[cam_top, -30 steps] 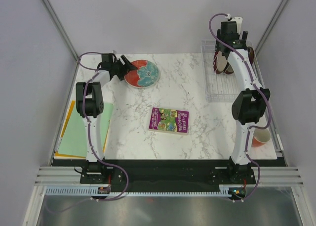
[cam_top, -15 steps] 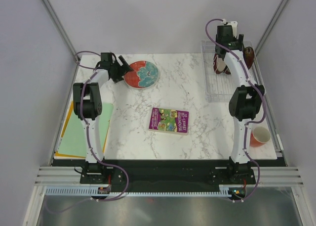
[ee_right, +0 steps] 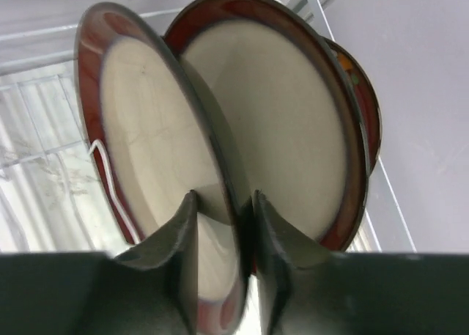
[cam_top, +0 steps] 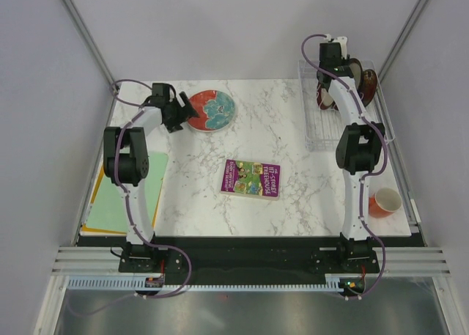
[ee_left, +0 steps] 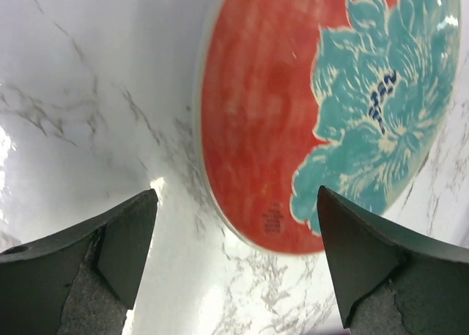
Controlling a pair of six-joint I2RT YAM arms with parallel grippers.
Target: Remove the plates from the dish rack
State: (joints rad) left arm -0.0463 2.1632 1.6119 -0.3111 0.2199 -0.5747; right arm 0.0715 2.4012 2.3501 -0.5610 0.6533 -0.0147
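Note:
The coral-red plate (cam_top: 211,109) (ee_left: 293,108) with a teal flower lies flat on the marble table at the back left. My left gripper (cam_top: 187,111) (ee_left: 236,196) hovers open at its left edge, fingers wide apart, holding nothing. Three plates stand on edge in the clear dish rack (cam_top: 330,133) at the back right. My right gripper (cam_top: 333,67) (ee_right: 224,196) reaches down from above with its fingers shut on the rim of the left plate (ee_right: 146,130), brown-red rimmed with a cream centre. The other plates lean just behind it.
A purple book (cam_top: 250,178) lies mid-table. An orange cup (cam_top: 385,201) stands by the right arm near the front right. Green and yellow sheets (cam_top: 121,192) lie along the left edge. Grey walls close in behind the rack.
My right gripper moved lower over the rack and closed onto the plate's rim. My left gripper drew back a little from the coral-red plate, staying open.

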